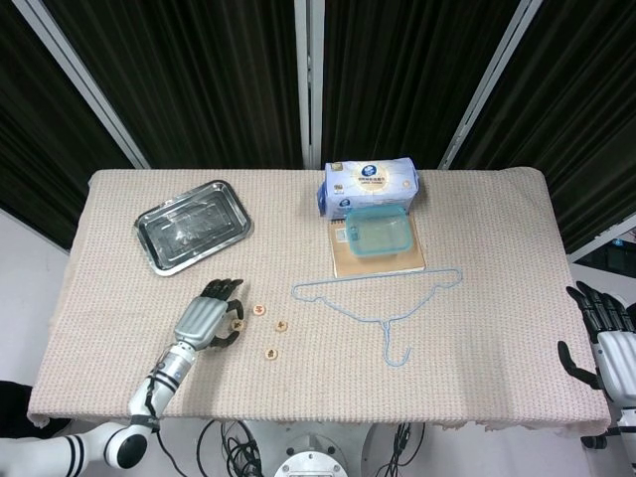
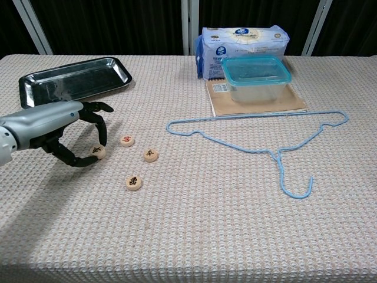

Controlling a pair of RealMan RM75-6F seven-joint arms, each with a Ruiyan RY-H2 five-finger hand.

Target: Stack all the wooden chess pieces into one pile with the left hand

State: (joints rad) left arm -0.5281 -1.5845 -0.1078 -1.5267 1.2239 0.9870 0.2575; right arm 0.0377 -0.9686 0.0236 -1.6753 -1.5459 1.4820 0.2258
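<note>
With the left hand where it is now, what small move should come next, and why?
Probably open the fingers and lift the left hand clear. The chess piece it pinches appears to sit on another already, though I cannot tell for certain. Three single pieces lie apart to its right, not yet stacked.

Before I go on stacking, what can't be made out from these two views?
- Whether the piece at the left hand sits on another: chest view, fingers cover it; head view, too small.
- Piece markings: head view, too small.
- Right hand: cut off by the head view's edge, absent from chest view.
</note>
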